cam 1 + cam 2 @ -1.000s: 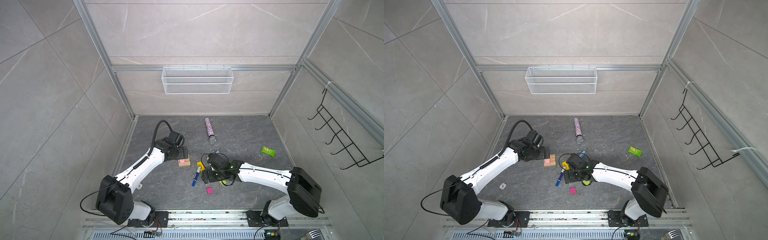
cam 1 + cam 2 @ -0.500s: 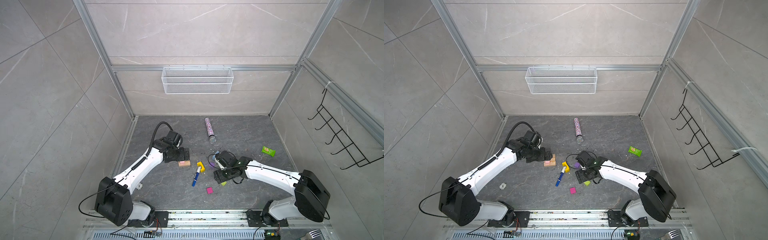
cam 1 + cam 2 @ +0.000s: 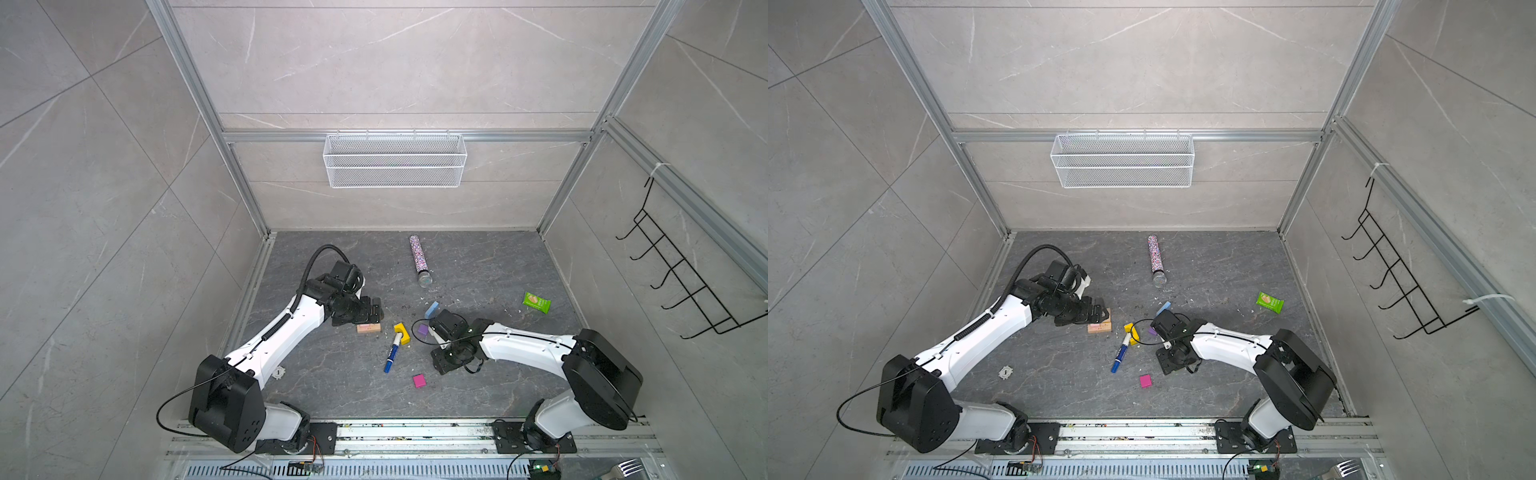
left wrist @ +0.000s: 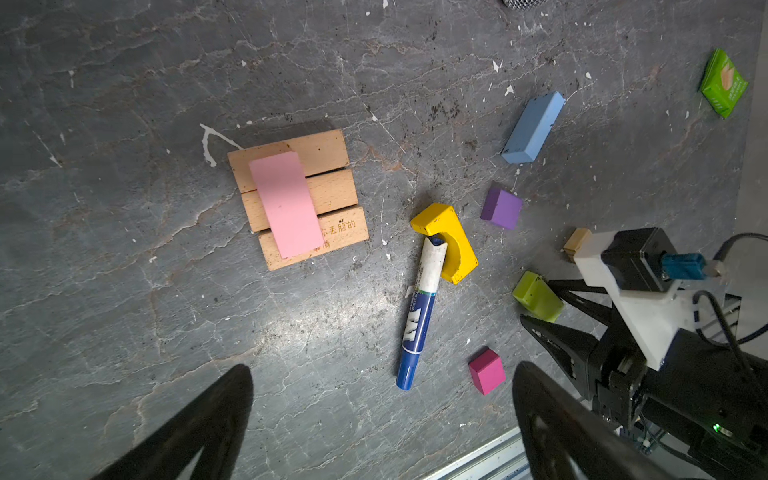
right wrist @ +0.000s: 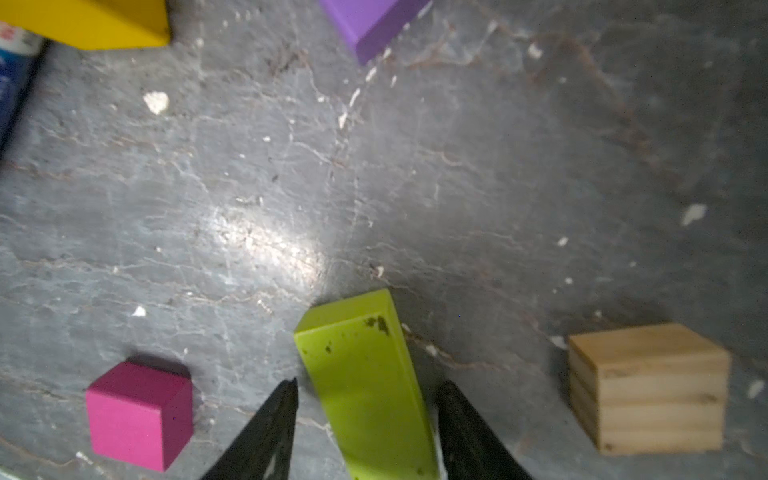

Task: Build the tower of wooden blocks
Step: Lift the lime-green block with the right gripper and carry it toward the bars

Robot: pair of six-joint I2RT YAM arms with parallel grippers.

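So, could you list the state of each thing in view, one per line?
left pincer, open, empty.
right pincer, jaws astride the lime-green block, grip uncertain.
tower, three tan bars flat, pink block across them.
yellow arch, lying flat.
marker pen, lying flat, white end inside the arch's hollow.
purple block, loose.
magenta block, loose.
light-blue block, loose.
tan cube, loose.

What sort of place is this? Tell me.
Probably a robot test cell: tiled walls in an aluminium frame, a left arm and right arm bolted to a front rail, wood blocks scattered on the floor.
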